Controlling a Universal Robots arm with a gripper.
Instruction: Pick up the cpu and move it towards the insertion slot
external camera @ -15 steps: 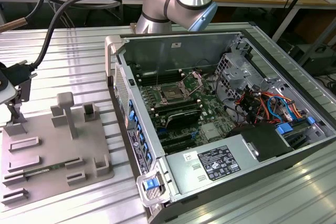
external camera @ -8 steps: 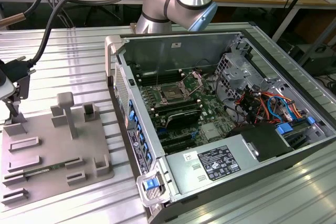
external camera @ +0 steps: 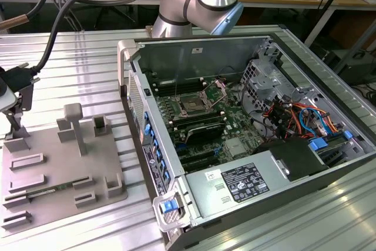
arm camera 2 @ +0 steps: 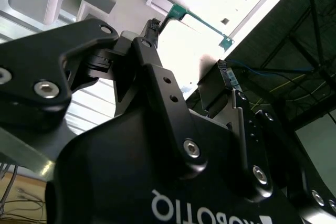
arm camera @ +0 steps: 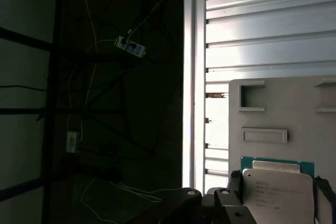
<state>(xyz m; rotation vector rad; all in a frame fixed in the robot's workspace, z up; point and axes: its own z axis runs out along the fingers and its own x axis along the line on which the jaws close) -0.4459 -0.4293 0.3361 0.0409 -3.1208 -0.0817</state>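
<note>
Exterior view first: the gripper (external camera: 14, 123) is way over on that view's left, above the far corner of the grey plate (external camera: 56, 157) with the raised blocks. The plate sits on the slatted table (external camera: 88, 69). The open case (external camera: 182, 57) is just beside the plate, toward the view's right. The slot (external camera: 193, 104) is inside it on the board: silver frame, dark centre, bracket flipped up. So gripper and slot are well apart, with the case wall between them.

First wrist view has the good stuff. The cpu (arm camera: 281, 195), silvery face with a green rim, sits between the two black fingers (arm camera: 234, 183), one against each side edge, so it looks pinched. It's over the plate, near a couple of shallow rectangular pockets. It's lifted clear of the plate, not resting on it.

Second wrist view shows the cpu's broad face between the fingertips, washed out white, a thin green line running along its far edge.
</note>
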